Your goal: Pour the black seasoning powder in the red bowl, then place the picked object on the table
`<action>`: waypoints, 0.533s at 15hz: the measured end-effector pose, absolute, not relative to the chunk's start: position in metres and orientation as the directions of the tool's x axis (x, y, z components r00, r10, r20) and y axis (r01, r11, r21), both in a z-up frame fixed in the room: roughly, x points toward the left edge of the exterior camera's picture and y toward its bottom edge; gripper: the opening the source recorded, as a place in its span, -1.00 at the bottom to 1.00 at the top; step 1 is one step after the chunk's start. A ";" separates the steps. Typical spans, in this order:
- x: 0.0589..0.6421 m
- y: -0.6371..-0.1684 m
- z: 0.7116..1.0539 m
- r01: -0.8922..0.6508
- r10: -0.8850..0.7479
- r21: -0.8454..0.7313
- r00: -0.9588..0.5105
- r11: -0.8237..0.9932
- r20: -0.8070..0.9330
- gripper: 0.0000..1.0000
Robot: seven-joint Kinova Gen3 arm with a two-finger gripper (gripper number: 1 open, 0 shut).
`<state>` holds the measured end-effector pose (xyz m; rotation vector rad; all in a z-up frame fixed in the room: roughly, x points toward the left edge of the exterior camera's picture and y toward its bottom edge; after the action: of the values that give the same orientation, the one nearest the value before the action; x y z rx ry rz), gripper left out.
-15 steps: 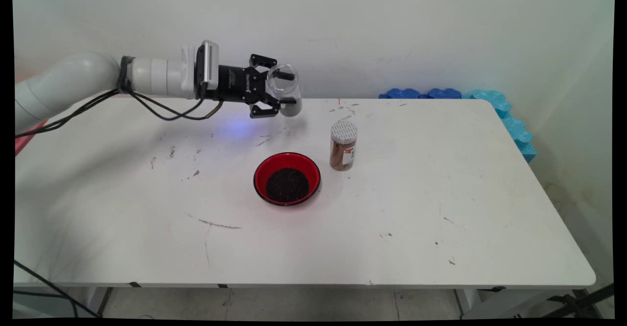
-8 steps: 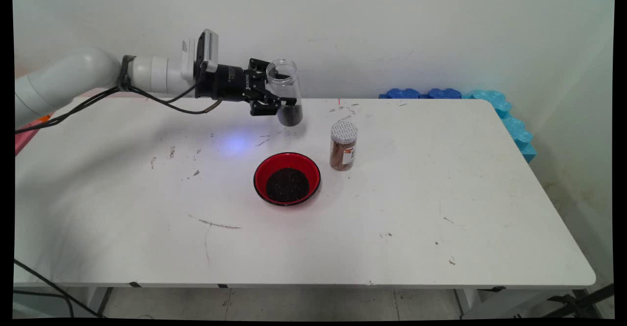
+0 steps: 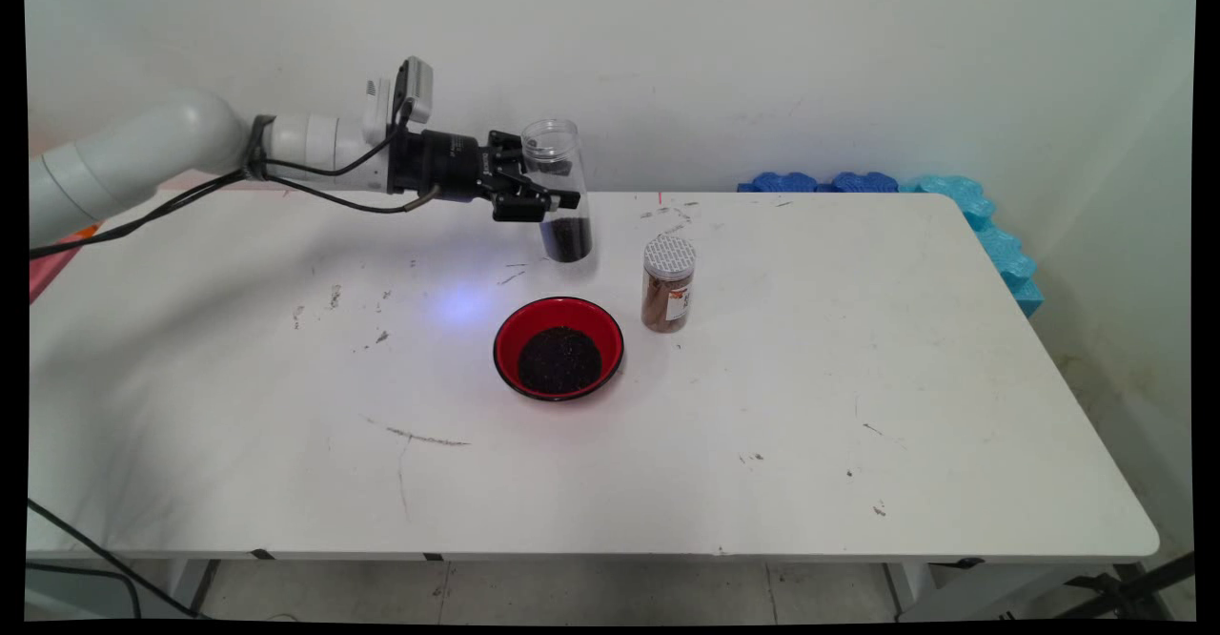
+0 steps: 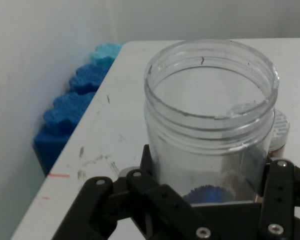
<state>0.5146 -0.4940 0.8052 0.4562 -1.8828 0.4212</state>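
My gripper (image 3: 555, 198) is shut on a clear open-topped jar (image 3: 560, 192), held nearly upright just above the table's far middle. A little dark granular stuff lies in the jar's bottom. In the hand view the jar (image 4: 212, 125) fills the frame between my fingers (image 4: 160, 197), mouth up. A red bowl (image 3: 559, 348) with a heap of the same dark granules sits on the table in front of the jar. A lidded spice jar (image 3: 667, 284) with brown contents stands upright to the bowl's right; its lid (image 4: 282, 127) peeks out behind the held jar.
Blue foam blocks (image 3: 953, 206) line the table's far right corner and show at the left of the hand view as foam blocks (image 4: 70, 110). Black cables (image 3: 315, 201) hang under the arm. The white table (image 3: 762, 444) has scuff marks.
The jar has turned from lying on its side with its mouth toward the camera to nearly upright, and the dark granules have settled to its bottom. The hand has shifted slightly right and down.
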 end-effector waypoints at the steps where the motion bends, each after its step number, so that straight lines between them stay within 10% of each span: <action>1: 0.515 -0.496 0.802 -0.507 -0.133 -0.048 -0.315 0.861 0.940 -1.00; 8: 0.517 -0.508 0.781 -0.535 -0.226 0.047 -0.275 0.844 0.934 -1.00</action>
<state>0.5172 -0.5082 0.7808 0.5725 -1.8598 0.3313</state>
